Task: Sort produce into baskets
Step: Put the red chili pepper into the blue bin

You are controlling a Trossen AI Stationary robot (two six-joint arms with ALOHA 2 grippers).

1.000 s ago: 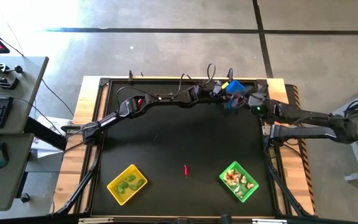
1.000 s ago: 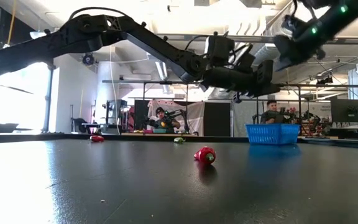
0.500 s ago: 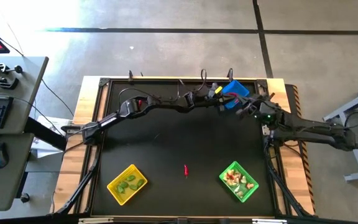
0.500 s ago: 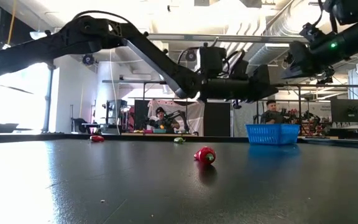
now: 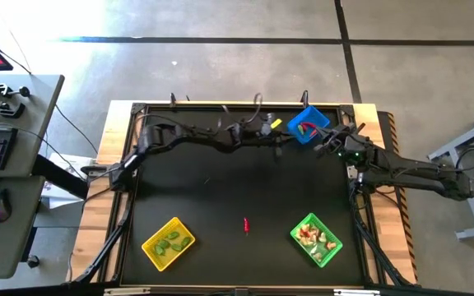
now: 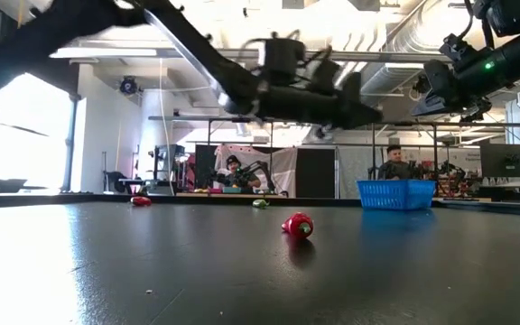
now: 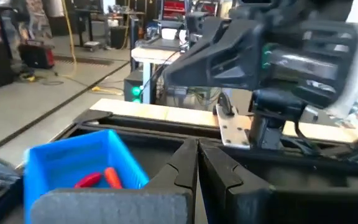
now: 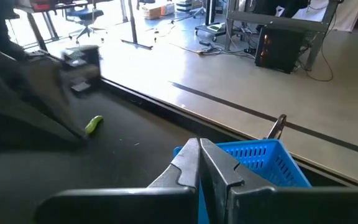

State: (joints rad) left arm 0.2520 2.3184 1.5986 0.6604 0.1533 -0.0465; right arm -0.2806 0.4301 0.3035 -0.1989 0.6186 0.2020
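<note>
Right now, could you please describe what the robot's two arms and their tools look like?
Both arms are dark, slender, jointed links with black cables looping along them. The left tool and right tool each end in two dark, tapered fingers with angular tips. Small green lights glow on the right arm near its wrist. The left arm shows no such lights here.

We see broad bare mat across the table's (image 5: 220,189) middle, broken only by one red chili (image 5: 246,224) at 6 o'clock. The yellow basket (image 5: 169,242) blocks 7 o'clock, the green basket (image 5: 316,239) 5 o'clock, the blue basket (image 5: 306,127) 1 o'clock. Both arms crowd the 12-to-2 edge, left gripper (image 5: 276,142) beside the blue basket.
</note>
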